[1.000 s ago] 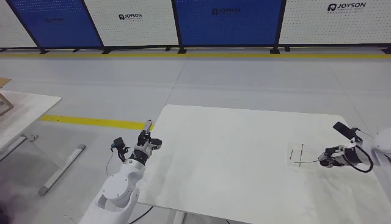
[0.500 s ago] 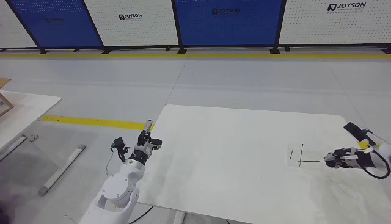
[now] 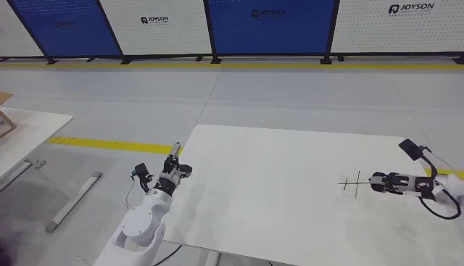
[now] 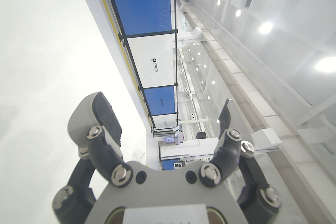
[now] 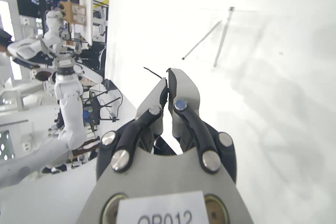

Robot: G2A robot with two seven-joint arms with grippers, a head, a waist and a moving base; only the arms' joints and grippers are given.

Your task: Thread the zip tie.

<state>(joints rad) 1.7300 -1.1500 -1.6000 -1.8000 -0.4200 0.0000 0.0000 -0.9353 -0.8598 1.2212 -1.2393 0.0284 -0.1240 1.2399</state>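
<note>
Fingers (image 5: pixel 183 88) of the right end effector (image 5: pixel 167 78) are clenched on a thin black plastic zip tie (image 5: pixel 152 72), whose tip juts past them above the white rectangular surface (image 3: pixel 268 186). A loose dark tie (image 5: pixel 202 39) and a loose grey tie (image 5: pixel 223 37) lie just beyond. The left end effector (image 4: pixel 162 107) hangs released near the surface's opposite edge, well apart.

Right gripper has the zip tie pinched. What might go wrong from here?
The right gripper pinches the thin zip tie at its very fingertips; it might twist or slip out.
In the top view it crosses a loose strip on the table; a move may sweep that away.
The left gripper is open at the table's opposite edge, steadying nothing.
</note>
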